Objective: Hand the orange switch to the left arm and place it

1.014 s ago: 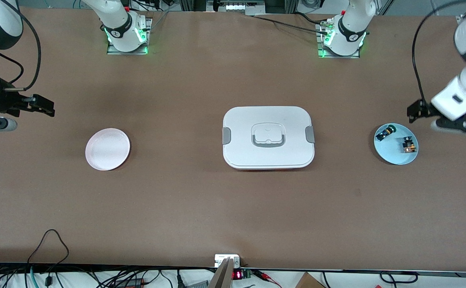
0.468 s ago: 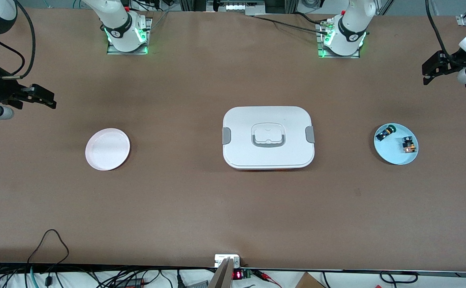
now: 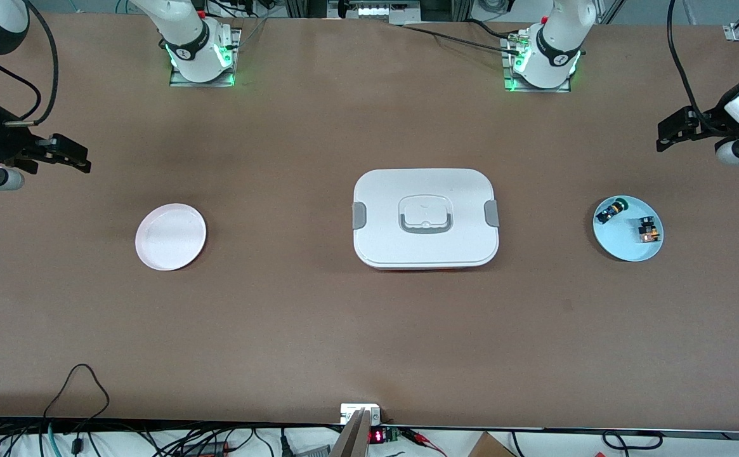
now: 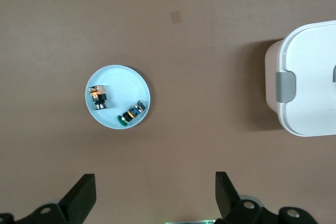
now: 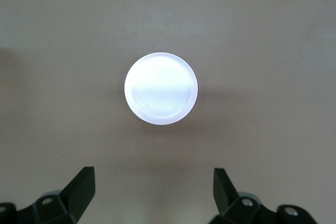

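Observation:
The orange switch point(image 3: 647, 230) point(image 4: 103, 98) lies on a light blue plate point(image 3: 623, 249) point(image 4: 119, 75) toward the left arm's end of the table. Beside it on that plate lies a green-capped switch point(image 3: 611, 210) point(image 4: 131, 114). The white box point(image 3: 425, 218) point(image 4: 310, 77) sits shut at the table's middle. My left gripper point(image 3: 672, 129) point(image 4: 155, 198) hangs open and empty over bare table beside the blue plate. At the right arm's end, my right gripper point(image 3: 70, 158) point(image 5: 154, 195) is open and empty over bare table beside a pale pink plate point(image 3: 170, 236) point(image 5: 160, 88).
Both arm bases point(image 3: 201, 54) point(image 3: 543, 60) stand along the table edge farthest from the front camera. Cables and a small display point(image 3: 375, 436) line the edge nearest that camera. Wide brown tabletop point(image 3: 280, 304) lies between the plates and the box.
The left gripper has pulled away from the blue plate toward the arm bases' edge, then eased back a little. The right gripper shifted slightly toward the bases. Both stayed open.

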Robot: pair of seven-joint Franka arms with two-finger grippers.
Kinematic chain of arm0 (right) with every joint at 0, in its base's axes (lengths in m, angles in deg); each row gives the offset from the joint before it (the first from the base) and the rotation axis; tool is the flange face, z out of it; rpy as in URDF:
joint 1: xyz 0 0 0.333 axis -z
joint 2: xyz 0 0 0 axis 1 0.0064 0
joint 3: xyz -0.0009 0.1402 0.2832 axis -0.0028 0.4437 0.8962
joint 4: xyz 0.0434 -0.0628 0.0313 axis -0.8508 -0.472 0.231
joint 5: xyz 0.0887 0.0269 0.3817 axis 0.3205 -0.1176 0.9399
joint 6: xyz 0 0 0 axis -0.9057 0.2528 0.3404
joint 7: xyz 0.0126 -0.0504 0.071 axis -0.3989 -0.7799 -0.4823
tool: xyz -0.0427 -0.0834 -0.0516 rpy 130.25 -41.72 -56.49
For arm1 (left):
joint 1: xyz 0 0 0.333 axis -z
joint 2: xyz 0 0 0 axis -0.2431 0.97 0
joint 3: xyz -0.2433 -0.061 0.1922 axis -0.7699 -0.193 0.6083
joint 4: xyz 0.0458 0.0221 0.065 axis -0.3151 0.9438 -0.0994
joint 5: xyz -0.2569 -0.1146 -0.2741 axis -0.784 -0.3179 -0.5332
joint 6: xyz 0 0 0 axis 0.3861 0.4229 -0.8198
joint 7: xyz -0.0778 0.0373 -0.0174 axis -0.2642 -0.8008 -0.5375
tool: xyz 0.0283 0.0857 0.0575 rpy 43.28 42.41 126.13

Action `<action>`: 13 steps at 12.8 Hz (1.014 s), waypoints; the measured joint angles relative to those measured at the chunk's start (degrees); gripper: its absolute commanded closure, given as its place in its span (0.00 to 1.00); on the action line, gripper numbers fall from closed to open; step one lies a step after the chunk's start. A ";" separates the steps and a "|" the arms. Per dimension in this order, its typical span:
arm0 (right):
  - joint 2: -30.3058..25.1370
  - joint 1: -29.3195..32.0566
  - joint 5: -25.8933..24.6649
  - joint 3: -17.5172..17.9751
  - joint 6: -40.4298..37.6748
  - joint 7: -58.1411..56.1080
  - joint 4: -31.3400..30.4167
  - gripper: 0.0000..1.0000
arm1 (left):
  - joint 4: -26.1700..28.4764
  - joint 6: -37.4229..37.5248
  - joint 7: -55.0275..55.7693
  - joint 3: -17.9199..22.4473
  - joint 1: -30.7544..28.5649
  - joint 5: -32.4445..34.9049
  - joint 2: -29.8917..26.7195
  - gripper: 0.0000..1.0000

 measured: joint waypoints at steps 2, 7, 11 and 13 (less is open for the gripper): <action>0.00 -0.04 0.00 0.00 0.00 0.00 0.20 0.00 | -0.61 0.72 1.06 -0.07 0.02 -0.63 0.05 0.00; 0.00 -0.30 0.00 0.09 0.00 -0.01 0.28 0.00 | -0.74 0.89 1.30 -0.34 0.08 -0.82 0.06 0.00; 0.00 -0.30 0.00 0.09 0.00 -0.01 0.29 0.00 | -0.76 0.91 1.36 -0.41 0.08 -0.83 0.08 0.00; 0.00 -0.30 0.00 0.09 0.01 -0.01 0.29 0.00 | -0.78 0.91 1.36 -0.43 0.08 -0.83 0.09 0.00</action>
